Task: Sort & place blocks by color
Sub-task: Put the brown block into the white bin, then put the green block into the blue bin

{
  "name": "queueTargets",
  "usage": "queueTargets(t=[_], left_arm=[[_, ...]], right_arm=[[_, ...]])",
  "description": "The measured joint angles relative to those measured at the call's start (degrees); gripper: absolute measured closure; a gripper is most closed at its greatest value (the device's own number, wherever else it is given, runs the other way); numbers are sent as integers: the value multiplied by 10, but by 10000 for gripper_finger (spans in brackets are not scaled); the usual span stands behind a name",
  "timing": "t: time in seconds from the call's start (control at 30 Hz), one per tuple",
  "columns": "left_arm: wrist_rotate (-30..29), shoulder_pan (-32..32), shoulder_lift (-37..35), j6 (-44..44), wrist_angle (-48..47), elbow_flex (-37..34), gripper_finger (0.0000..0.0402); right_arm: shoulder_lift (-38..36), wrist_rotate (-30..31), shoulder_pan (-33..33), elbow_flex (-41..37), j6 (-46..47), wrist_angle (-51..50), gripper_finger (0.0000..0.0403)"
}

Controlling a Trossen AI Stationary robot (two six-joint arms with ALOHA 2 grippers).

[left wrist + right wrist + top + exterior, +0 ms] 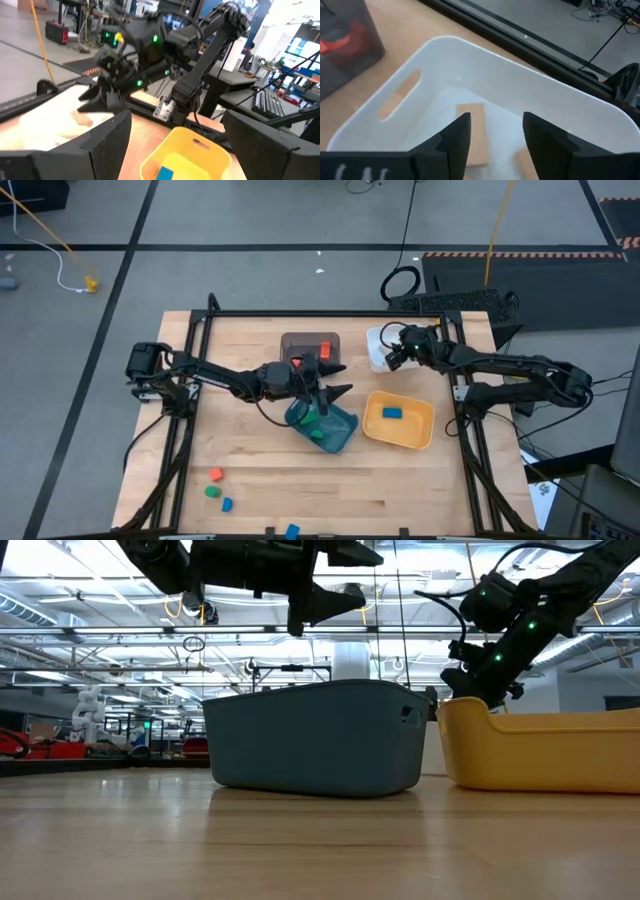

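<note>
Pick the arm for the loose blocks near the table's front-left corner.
Left. The left gripper, open over the blue tray, is nearer the orange block. The right gripper is open over the white tray.

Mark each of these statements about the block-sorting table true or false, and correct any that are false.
1. A blue block lies in the yellow tray. True.
2. The right gripper hangs over the yellow tray. False: it is open above the white tray, which holds plain wood bars.
3. Loose blocks lie on the table near its front left corner. True.
4. The left gripper grips a red block. False: it is open and empty above the blue-grey tray.
</note>
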Motion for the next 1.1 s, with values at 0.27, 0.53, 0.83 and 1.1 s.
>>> queueTargets(t=[0.27,0.53,0.83,1.1], left_arm=[[2,-2,-15,-38,-104,-1,125],[12,-44,-130,-117,-407,0,171],[15,-197,-174,-378,-724,0,195],[17,-350,-173,-464,-909,0,214]], right_arm=[[-8,-3,2,0,-2,51,187],[-70,-96,48,0,67,126,177],[-78,-122,188,0,103,301,179],[-71,-121,281,0,105,315,179]])
